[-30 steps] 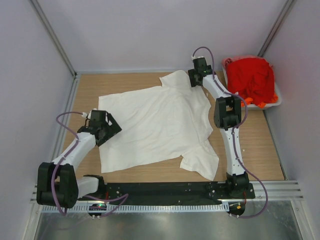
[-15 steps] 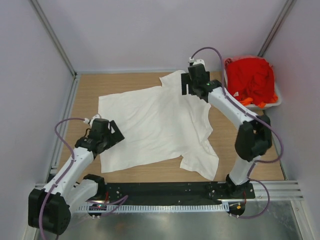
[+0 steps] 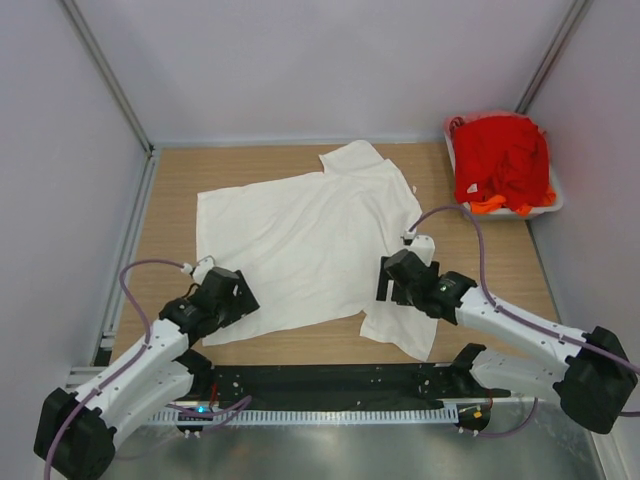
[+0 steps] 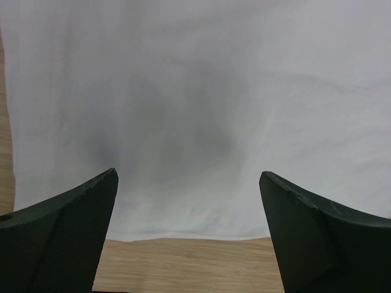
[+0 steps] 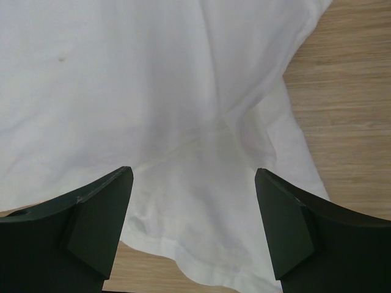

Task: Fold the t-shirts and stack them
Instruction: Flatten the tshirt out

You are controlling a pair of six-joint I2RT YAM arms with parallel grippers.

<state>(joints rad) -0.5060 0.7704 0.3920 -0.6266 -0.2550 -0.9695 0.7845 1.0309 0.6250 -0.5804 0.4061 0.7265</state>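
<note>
White shirt (image 3: pixel 300 240) is lying flat, unfolded on the table (image 3: pixel 180 180), left tool (image 4: pixel 188 201) and right tool (image 5: pixel 192 183) hovering wide open, empty, over its near edge; red and orange shirts (image 3: pixel 500 155) are sitting bunched in the tub (image 3: pixel 556 205), so nothing folded yet.

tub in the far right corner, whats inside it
A heap of red t-shirt cloth fills the tub, with orange cloth poking out at its near edge. How many shirts there are, and anything under the heap, is covered.
</note>
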